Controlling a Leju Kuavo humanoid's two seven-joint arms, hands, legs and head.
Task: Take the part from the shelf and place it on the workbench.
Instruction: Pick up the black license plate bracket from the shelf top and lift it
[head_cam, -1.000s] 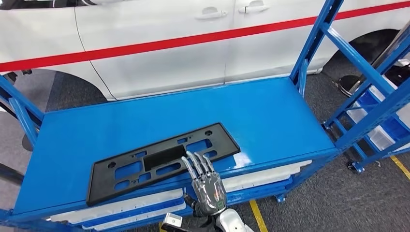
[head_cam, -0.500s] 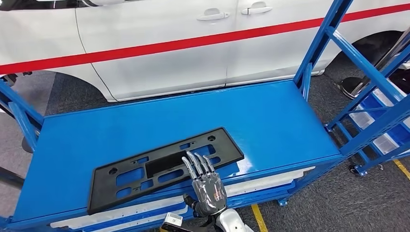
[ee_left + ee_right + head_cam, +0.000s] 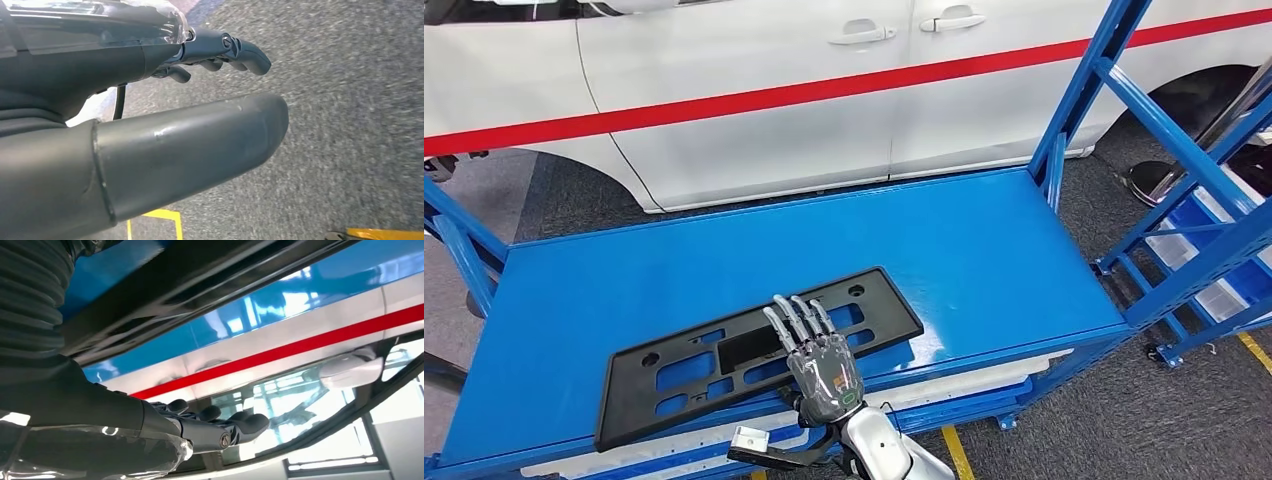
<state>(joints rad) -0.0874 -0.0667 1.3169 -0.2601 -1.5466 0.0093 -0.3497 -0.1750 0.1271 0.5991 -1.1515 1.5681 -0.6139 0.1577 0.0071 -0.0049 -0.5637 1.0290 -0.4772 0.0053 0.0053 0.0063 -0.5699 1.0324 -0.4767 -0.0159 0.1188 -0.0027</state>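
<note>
The right hand (image 3: 822, 362) is reaching in over the near edge of the workbench (image 3: 984, 240), its silver forearm rising from below. Its fingers (image 3: 792, 318) are held straight and slightly apart, in the air above the black part (image 3: 674, 370) (nothing is gripped). The left hand (image 3: 210, 55) is hanging over the floor, fingers loosely curled, holding nothing.

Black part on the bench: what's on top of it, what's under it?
The right hand hovers flat over the black part, fingers spread. Under the part is the blue bench top; the part's near edge overhangs it. Thumb contact underneath is hidden.
</note>
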